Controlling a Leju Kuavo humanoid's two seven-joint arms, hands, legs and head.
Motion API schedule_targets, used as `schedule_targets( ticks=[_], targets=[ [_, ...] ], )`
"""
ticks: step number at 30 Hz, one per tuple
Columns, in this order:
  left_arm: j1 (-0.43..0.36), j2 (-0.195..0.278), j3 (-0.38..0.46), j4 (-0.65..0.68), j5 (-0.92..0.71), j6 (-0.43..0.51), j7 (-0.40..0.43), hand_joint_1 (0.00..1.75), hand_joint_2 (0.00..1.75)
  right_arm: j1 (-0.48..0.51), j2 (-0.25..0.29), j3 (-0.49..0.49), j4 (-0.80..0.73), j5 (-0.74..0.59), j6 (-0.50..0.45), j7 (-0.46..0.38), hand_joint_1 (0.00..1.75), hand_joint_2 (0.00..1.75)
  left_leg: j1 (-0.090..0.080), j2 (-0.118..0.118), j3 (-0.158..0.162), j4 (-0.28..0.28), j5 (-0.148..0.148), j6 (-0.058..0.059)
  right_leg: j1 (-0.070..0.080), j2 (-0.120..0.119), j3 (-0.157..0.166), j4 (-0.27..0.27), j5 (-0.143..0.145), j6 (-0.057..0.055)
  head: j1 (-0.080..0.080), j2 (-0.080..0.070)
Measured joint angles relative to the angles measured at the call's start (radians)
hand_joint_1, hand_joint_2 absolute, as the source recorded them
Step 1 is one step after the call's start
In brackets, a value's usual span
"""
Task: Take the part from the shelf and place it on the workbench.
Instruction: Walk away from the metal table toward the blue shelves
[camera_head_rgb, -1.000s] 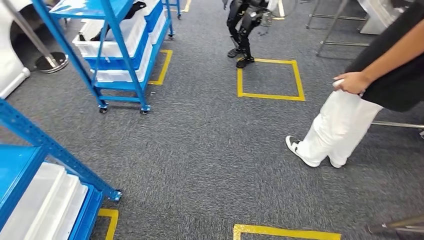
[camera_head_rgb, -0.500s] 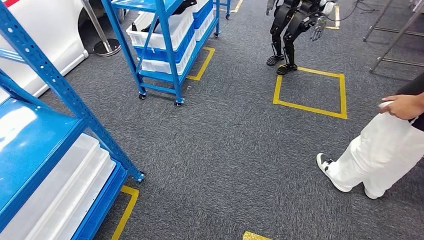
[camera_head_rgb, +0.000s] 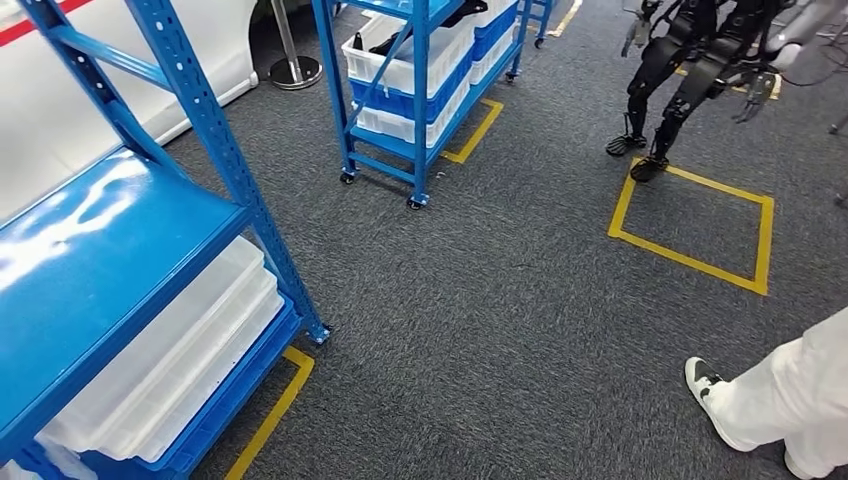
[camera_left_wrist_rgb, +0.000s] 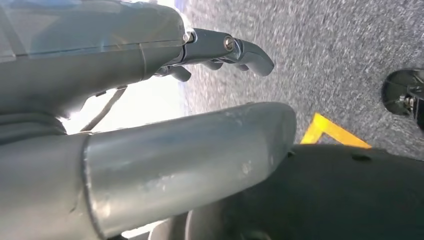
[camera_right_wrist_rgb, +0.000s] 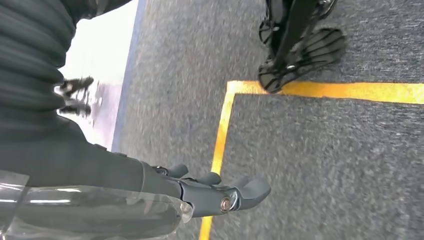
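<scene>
A blue shelf (camera_head_rgb: 100, 250) stands close on my left, with white plastic bins (camera_head_rgb: 170, 365) on its lower level. A second blue wheeled shelf (camera_head_rgb: 420, 100) stands farther off, holding white and blue bins; dark objects (camera_head_rgb: 395, 40) lie in its upper white bin, too small to identify. My left hand (camera_left_wrist_rgb: 165, 55) hangs above the carpet with its fingers (camera_left_wrist_rgb: 245, 50) stretched out and nothing in it. My right hand (camera_right_wrist_rgb: 165, 200) also hangs over the carpet, fingers (camera_right_wrist_rgb: 235, 192) extended and holding nothing.
Another black humanoid robot (camera_head_rgb: 690, 70) stands at a yellow floor square (camera_head_rgb: 690, 255). A person's white trouser leg and shoe (camera_head_rgb: 780, 400) are at the lower right. A stanchion base (camera_head_rgb: 292, 72) and a white body panel (camera_head_rgb: 60, 110) lie beyond the near shelf.
The whole picture has shifted: my view has turned left. The near shelf now takes up more of the left side, and the person and the other robot sit farther right.
</scene>
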Motion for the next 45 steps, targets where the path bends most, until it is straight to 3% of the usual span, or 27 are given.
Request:
schedule_targets(
  ticks=[2, 4, 5, 6, 7, 9, 10, 11, 13, 14, 16, 17, 19, 20, 22, 24, 26, 28, 30, 32, 33, 35, 37, 39, 41, 43, 45],
  targets=[
    [0.0, -0.001, 0.006, 0.0, 0.002, 0.0, 0.0, 0.0, 0.0, 0.003, 0.0, 0.004, -0.001, 0.003, 0.001, 0.0, 0.0, 1.75, 0.002, -0.028, -0.004, 0.013, -0.007, -0.012, -0.008, 0.048, 0.05, -0.124, 0.066, 0.004, 0.0, 0.0],
    [-0.003, -0.001, 0.009, 0.0, 0.003, 0.001, 0.0, 0.0, 0.0, 0.006, 0.0, 0.008, -0.002, 0.004, 0.002, -0.001, 0.0, 1.75, 0.003, -0.052, -0.015, 0.023, -0.009, -0.027, -0.011, 0.094, 0.068, -0.177, 0.08, 0.002, -0.001, 0.0],
    [-0.003, -0.001, 0.01, 0.0, 0.005, 0.001, 0.0, 0.0, 0.0, 0.006, 0.0, 0.01, -0.002, 0.006, 0.003, -0.001, 0.0, 1.75, 0.004, -0.066, -0.022, 0.024, -0.007, -0.035, -0.009, 0.099, 0.067, -0.176, 0.078, -0.002, -0.001, 0.0],
    [-0.002, -0.001, 0.013, 0.0, 0.009, 0.002, 0.001, 0.0, 0.0, 0.006, 0.0, 0.012, -0.002, 0.009, 0.006, -0.002, 0.0, 1.75, 0.006, -0.078, -0.027, 0.023, -0.004, -0.041, -0.009, 0.083, 0.066, -0.176, 0.079, -0.009, -0.002, 0.0],
    [0.0, -0.001, 0.016, 0.0, 0.016, 0.003, 0.003, 0.0, 0.0, 0.006, 0.0, 0.015, -0.002, 0.016, 0.012, -0.002, 0.0, 1.75, 0.007, -0.069, -0.031, 0.027, -0.006, -0.046, -0.008, 0.067, 0.068, -0.179, 0.08, -0.016, -0.002, 0.0],
    [0.0, -0.001, 0.026, 0.0, 0.037, 0.006, 0.011, 0.0, 0.0, 0.011, 0.0, 0.022, -0.004, 0.036, 0.027, -0.006, 0.0, 1.75, 0.004, -0.01, -0.058, 0.08, -0.038, -0.051, -0.008, 0.033, 0.071, -0.187, 0.083, -0.033, -0.003, 0.0],
    [-0.001, -0.001, 0.031, 0.0, 0.047, 0.007, 0.016, 0.0, 0.0, 0.015, 0.0, 0.026, -0.005, 0.049, 0.034, -0.01, 0.0, 1.75, 0.002, 0.03, -0.084, 0.137, -0.069, -0.052, -0.004, 0.015, 0.072, -0.188, 0.083, -0.04, -0.003, 0.0],
    [-0.002, -0.001, 0.035, 0.0, 0.055, 0.009, 0.023, 0.0, 0.0, 0.019, 0.0, 0.028, -0.006, 0.062, 0.041, -0.013, 0.0, 1.75, 0.002, 0.051, -0.118, 0.205, -0.102, -0.053, 0.0, -0.003, 0.071, -0.188, 0.082, -0.044, -0.004, 0.0],
    [-0.002, -0.001, 0.039, 0.0, 0.068, 0.009, 0.037, 0.0, 0.0, 0.025, 0.0, 0.031, -0.008, 0.086, 0.053, -0.019, 0.0, 1.75, 0.002, 0.062, -0.164, 0.305, -0.135, -0.052, 0.008, -0.039, 0.07, -0.188, 0.079, -0.049, -0.004, 0.0],
    [-0.001, -0.001, 0.039, 0.0, 0.073, 0.009, 0.043, 0.0, 0.0, 0.026, 0.001, 0.031, -0.01, 0.097, 0.058, -0.02, 0.0, 1.75, 0.001, 0.064, -0.162, 0.306, -0.126, -0.051, 0.01, -0.055, 0.07, -0.188, 0.078, -0.05, -0.004, 0.0],
    [0.001, 0.001, 0.04, 0.0, 0.08, 0.009, 0.052, 0.0, 0.0, 0.025, 0.004, 0.032, -0.014, 0.12, 0.069, -0.021, 0.0, 1.75, -0.002, 0.081, -0.099, 0.197, -0.065, -0.041, 0.014, -0.083, 0.076, -0.188, 0.075, -0.051, -0.004, 0.0],
    [0.001, 0.002, 0.04, 0.0, 0.082, 0.008, 0.054, 0.0, 0.0, 0.025, 0.007, 0.032, -0.015, 0.131, 0.075, -0.021, 0.0, 1.75, -0.007, 0.105, -0.06, 0.126, -0.042, -0.034, 0.016, -0.095, 0.079, -0.188, 0.072, -0.049, -0.004, 0.0],
    [-0.002, 0.005, 0.04, 0.0, 0.082, 0.006, 0.052, 0.0, 0.0, 0.025, 0.009, 0.033, -0.016, 0.151, 0.085, -0.021, 0.0, 1.75, -0.019, 0.139, -0.016, 0.038, -0.021, -0.021, 0.019, -0.117, 0.084, -0.187, 0.068, -0.041, -0.004, 0.0],
    [-0.002, 0.006, 0.04, 0.0, 0.082, 0.004, 0.049, 0.0, 0.0, 0.024, 0.011, 0.033, -0.016, 0.16, 0.088, -0.021, 0.0, 1.75, -0.023, 0.141, -0.014, 0.028, -0.024, -0.016, 0.02, -0.127, 0.086, -0.188, 0.067, -0.037, -0.004, 0.0],
    [0.001, 0.007, 0.04, 0.0, 0.08, 0.002, 0.043, 0.0, 0.0, 0.019, 0.013, 0.033, -0.016, 0.174, 0.091, -0.021, 0.0, 1.75, -0.021, 0.117, -0.01, 0.016, -0.016, -0.006, 0.018, -0.137, 0.094, -0.19, 0.064, -0.027, -0.004, 0.0],
    [0.003, 0.008, 0.039, 0.0, 0.08, 0.001, 0.044, 0.0, 0.0, 0.017, 0.015, 0.033, -0.017, 0.186, 0.088, -0.022, 0.0, 1.75, -0.013, 0.096, -0.001, 0.0, -0.005, 0.003, 0.016, -0.093, 0.085, -0.155, 0.035, -0.017, -0.004, 0.0],
    [0.001, 0.01, 0.037, 0.0, 0.083, 0.0, 0.05, 0.0, 0.0, 0.019, 0.015, 0.032, -0.018, 0.2, 0.084, -0.026, 0.0, 1.75, -0.009, 0.075, 0.0, -0.005, 0.001, 0.009, 0.011, -0.03, 0.033, -0.046, -0.027, -0.011, -0.003, 0.0],
    [-0.001, 0.011, 0.034, 0.0, 0.088, -0.002, 0.055, 0.0, 0.0, 0.021, 0.015, 0.029, -0.018, 0.217, 0.079, -0.036, 0.0, 1.75, -0.009, 0.049, -0.004, -0.002, 0.002, 0.01, 0.006, -0.011, -0.024, 0.061, -0.064, -0.007, -0.003, 0.0],
    [-0.001, 0.011, 0.029, 0.0, 0.092, -0.002, 0.058, 0.0, 0.0, 0.021, 0.014, 0.024, -0.021, 0.23, 0.076, -0.048, 0.0, 1.75, -0.005, 0.018, -0.003, 0.003, 0.0, 0.007, 0.001, -0.005, -0.023, 0.042, -0.021, -0.002, -0.003, 0.0],
    [-0.002, 0.011, 0.027, 0.0, 0.093, -0.002, 0.059, 0.0, 0.0, 0.021, 0.013, 0.018, -0.024, 0.237, 0.076, -0.054, 0.0, 1.75, -0.001, -0.012, -0.004, 0.012, -0.005, -0.002, -0.007, 0.03, 0.028, -0.082, 0.056, 0.003, -0.003, 0.0],
    [-0.003, 0.011, 0.026, 0.0, 0.093, -0.003, 0.059, 0.0, 0.0, 0.021, 0.013, 0.015, -0.024, 0.239, 0.077, -0.056, 0.0, 1.75, 0.0, -0.025, -0.007, 0.019, -0.008, -0.009, -0.009, 0.053, 0.049, -0.133, 0.078, 0.003, -0.003, 0.0],
    [-0.005, 0.011, 0.023, 0.0, 0.096, -0.009, 0.055, 0.0, 0.0, 0.02, 0.013, 0.009, -0.024, 0.241, 0.078, -0.063, 0.0, 1.75, 0.0, -0.048, -0.017, 0.026, -0.01, -0.023, -0.009, 0.078, 0.063, -0.17, 0.082, -0.002, -0.004, 0.0],
    [-0.004, 0.011, 0.02, 0.0, 0.102, -0.018, 0.048, 0.0, 0.0, 0.014, 0.013, 0.004, -0.025, 0.245, 0.082, -0.074, 0.0, 1.75, 0.002, -0.062, -0.023, 0.026, -0.008, -0.036, -0.007, 0.055, 0.064, -0.174, 0.085, -0.014, -0.004, 0.0],
    [-0.005, 0.011, 0.014, 0.0, 0.108, -0.024, 0.043, 0.0, 0.0, 0.009, 0.012, -0.002, -0.025, 0.256, 0.083, -0.083, 0.0, 1.75, 0.001, -0.019, -0.038, 0.055, -0.028, -0.045, -0.007, 0.028, 0.068, -0.182, 0.088, -0.03, -0.004, 0.0],
    [-0.009, 0.011, 0.006, 0.0, 0.113, -0.027, 0.043, 0.0, 0.0, 0.009, 0.009, -0.009, -0.023, 0.266, 0.08, -0.086, 0.0, 1.75, 0.0, 0.044, -0.088, 0.162, -0.087, -0.05, -0.004, -0.002, 0.069, -0.186, 0.087, -0.041, -0.006, 0.0],
    [-0.011, 0.011, 0.003, 0.0, 0.116, -0.031, 0.046, 0.0, 0.0, 0.01, 0.007, -0.017, -0.021, 0.273, 0.076, -0.087, 0.0, 1.75, 0.002, 0.062, -0.153, 0.292, -0.143, -0.054, 0.001, -0.035, 0.069, -0.186, 0.084, -0.045, -0.006, 0.0],
    [-0.01, 0.011, 0.001, 0.0, 0.117, -0.034, 0.049, 0.0, 0.0, 0.007, 0.004, -0.022, -0.017, 0.276, 0.071, -0.084, 0.0, 1.75, 0.002, 0.066, -0.161, 0.311, -0.129, -0.053, 0.004, -0.064, 0.071, -0.186, 0.081, -0.047, -0.006, 0.0]
  ],
)
